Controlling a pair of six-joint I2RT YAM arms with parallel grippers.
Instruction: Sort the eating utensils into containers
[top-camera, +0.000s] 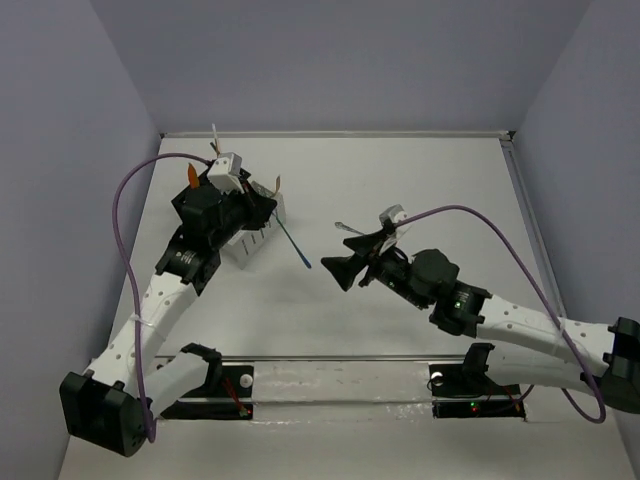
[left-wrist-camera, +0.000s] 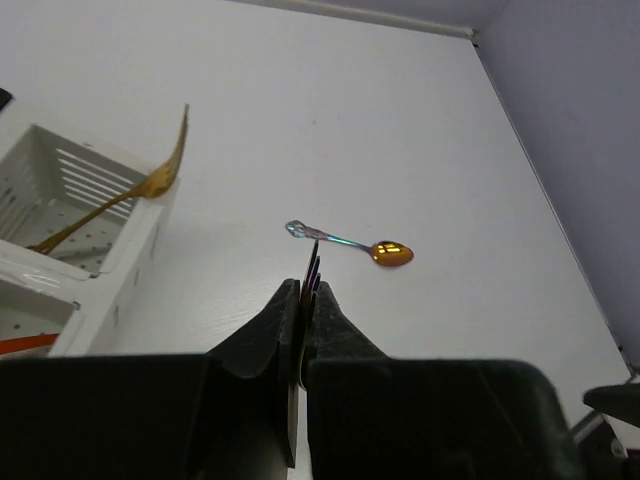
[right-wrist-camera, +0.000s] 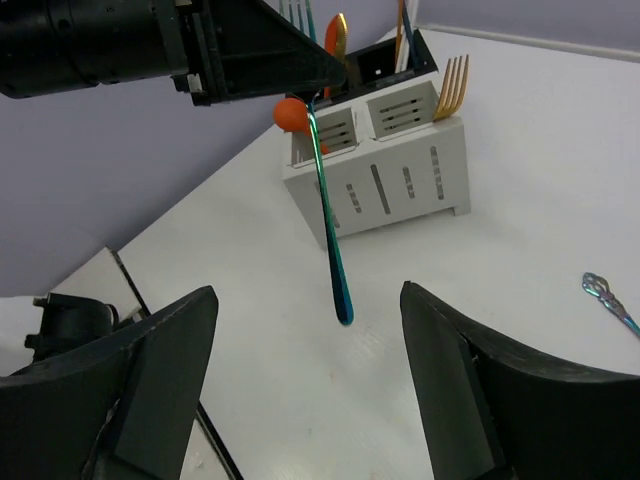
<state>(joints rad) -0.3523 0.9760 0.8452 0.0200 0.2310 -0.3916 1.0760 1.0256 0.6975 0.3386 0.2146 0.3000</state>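
The teal utensil (top-camera: 294, 245) hangs pinched at its top end in the left gripper (top-camera: 272, 212), jaws clamped tight on it. It is well off the table, with its long axis slanting down and away from the arm toward the middle of the table. The free tip points roughly at the right gripper (top-camera: 335, 272).

From the right wrist view it hangs almost upright, the rounded tip low and touching nothing. The white caddy (right-wrist-camera: 400, 165) stands just behind it, on the left arm's side. A gold fork (right-wrist-camera: 455, 85) already stands in a front slot, and an orange piece (right-wrist-camera: 290, 113) sits at the near corner. A black caddy (right-wrist-camera: 418, 48) sits right behind the white one, with more handles sticking up.

So the move turns on this: the slots are back toward the left arm and below the jaws, while the utensil leans the other way. My guess is the wrist must bring the tip back over an open slot and stand it straighter before lowering. The gold fork and the caddy rim are the things to miss.

The right gripper is spread wide and holds nothing. A spoon (left-wrist-camera: 350, 243) with a gold bowl lies flat on the table (top-camera: 420, 180) close beside it, its long axis across the table. It is far nearer the right arm than the left. There is open table between the arms, while the caddies sit near the left wall, which leaves less room there.
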